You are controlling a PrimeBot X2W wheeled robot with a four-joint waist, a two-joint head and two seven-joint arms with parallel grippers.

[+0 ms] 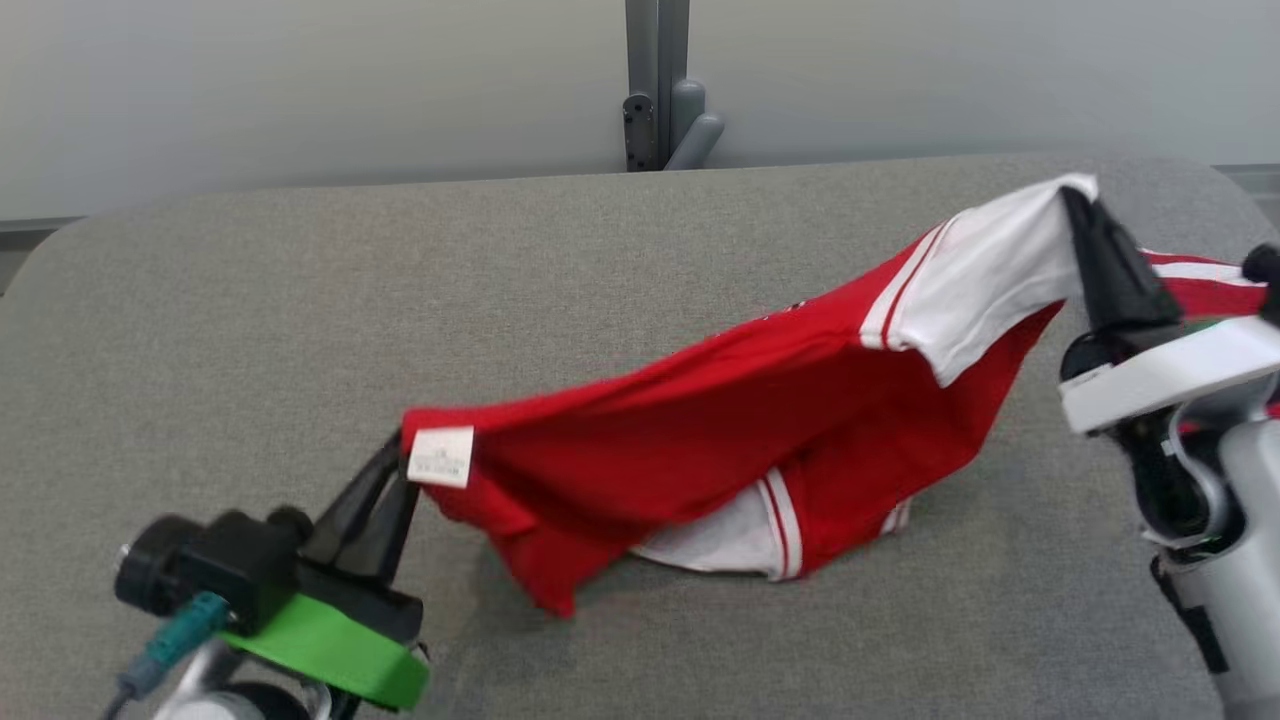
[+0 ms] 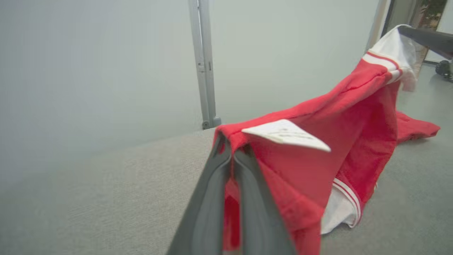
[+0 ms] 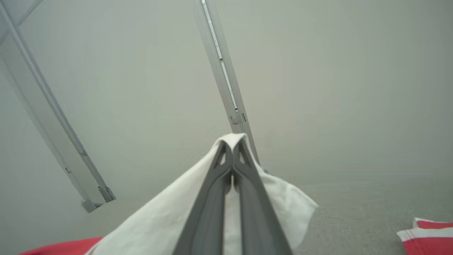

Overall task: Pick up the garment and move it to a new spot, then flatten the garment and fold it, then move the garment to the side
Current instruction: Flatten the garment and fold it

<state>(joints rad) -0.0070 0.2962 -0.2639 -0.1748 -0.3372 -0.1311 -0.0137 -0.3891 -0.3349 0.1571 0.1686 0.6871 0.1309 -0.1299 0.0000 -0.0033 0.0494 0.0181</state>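
The garment is a red shirt with white sleeves and striped trim, stretched between both grippers above the grey table. My left gripper at lower left is shut on the garment's red hem corner beside a white label. At upper right, my right gripper is shut on a white sleeve, lifted higher. The lower middle of the shirt sags onto the table. In the left wrist view the fingers pinch red cloth; in the right wrist view the fingers pinch white cloth.
A pale wall with a grey metal post stands behind the table's far edge. The table's rounded corners lie at far left and far right. Another red and white garment rests on the table by the right arm.
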